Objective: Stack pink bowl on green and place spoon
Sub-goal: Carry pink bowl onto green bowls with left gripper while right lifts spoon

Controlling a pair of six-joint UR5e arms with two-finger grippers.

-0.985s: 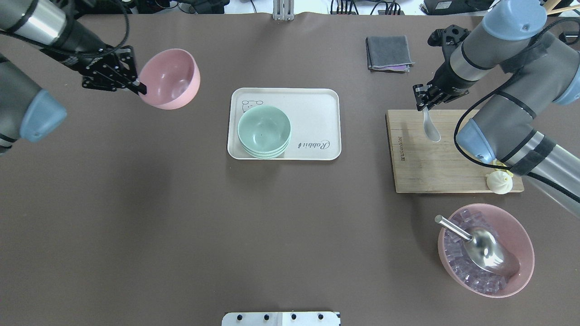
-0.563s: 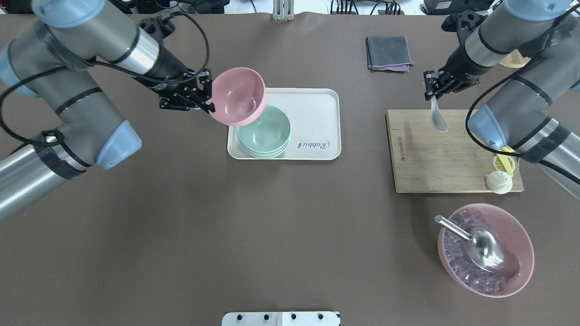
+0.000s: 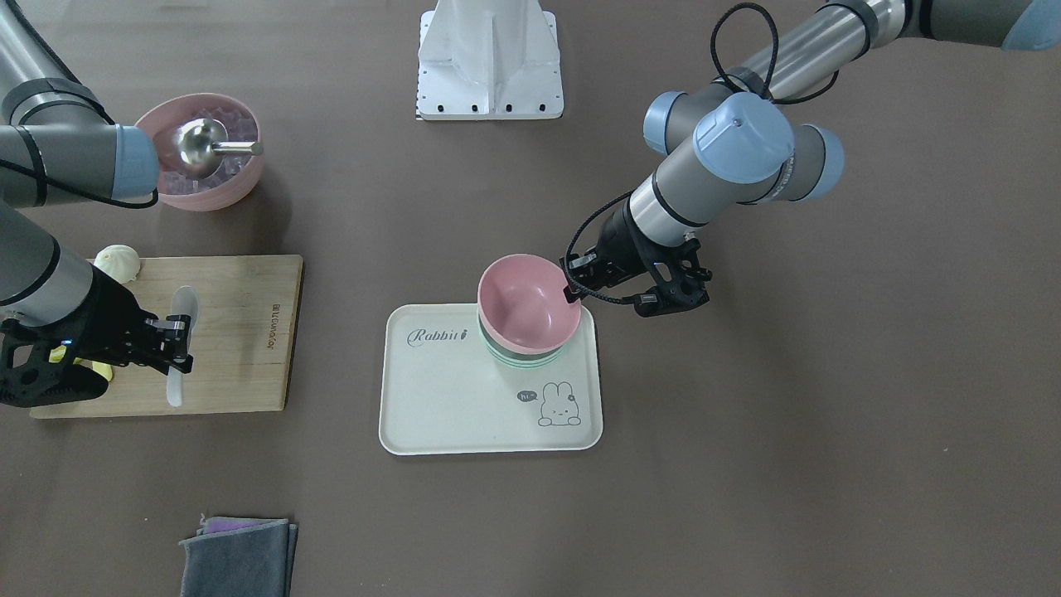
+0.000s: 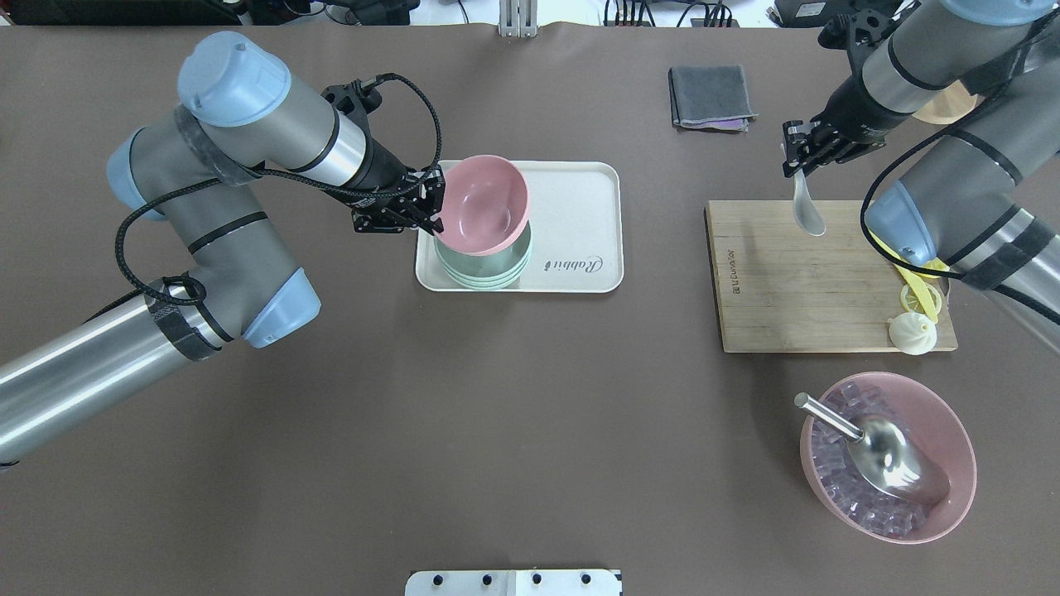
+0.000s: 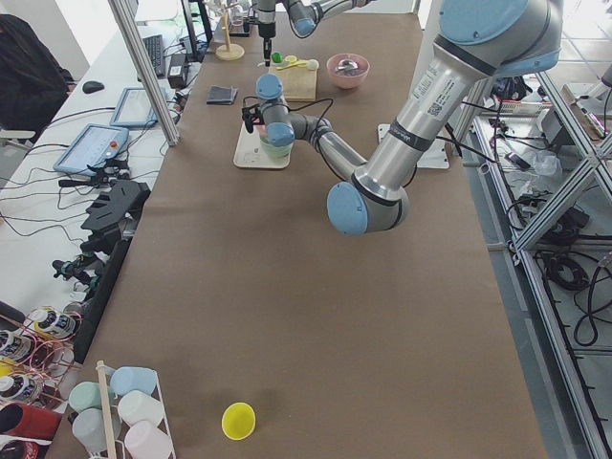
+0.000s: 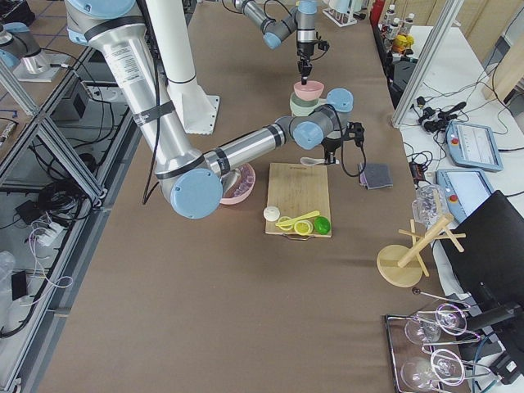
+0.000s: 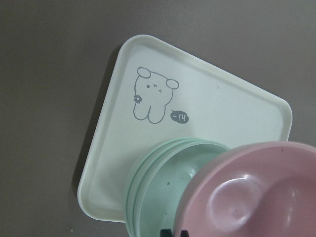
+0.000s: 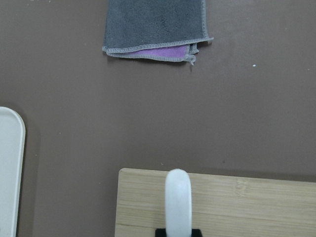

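Note:
My left gripper [image 4: 434, 208] is shut on the left rim of the pink bowl [image 4: 482, 203]. It holds the bowl, slightly tilted, right over the stack of green bowls [image 4: 487, 271] on the white tray [image 4: 580, 207]. I cannot tell whether the bowls touch. The front view shows the pink bowl [image 3: 526, 303] covering the green stack [image 3: 520, 356]. In the left wrist view the pink bowl [image 7: 256, 192] overlaps the green bowls [image 7: 158, 192]. My right gripper [image 4: 795, 159] is shut on the handle of the white spoon [image 4: 808, 212], which hangs above the cutting board's far edge.
A wooden cutting board [image 4: 787, 281] carries a white bun [image 4: 913, 334] and a yellow utensil [image 4: 917, 294]. A second pink bowl with ice cubes and a metal scoop [image 4: 886, 455] sits at the near right. A folded grey cloth [image 4: 710, 97] lies behind the board.
My left arm has carried the pink bowl from the table's far left to over the green stack. My right gripper has lifted the spoon a little further back and right.

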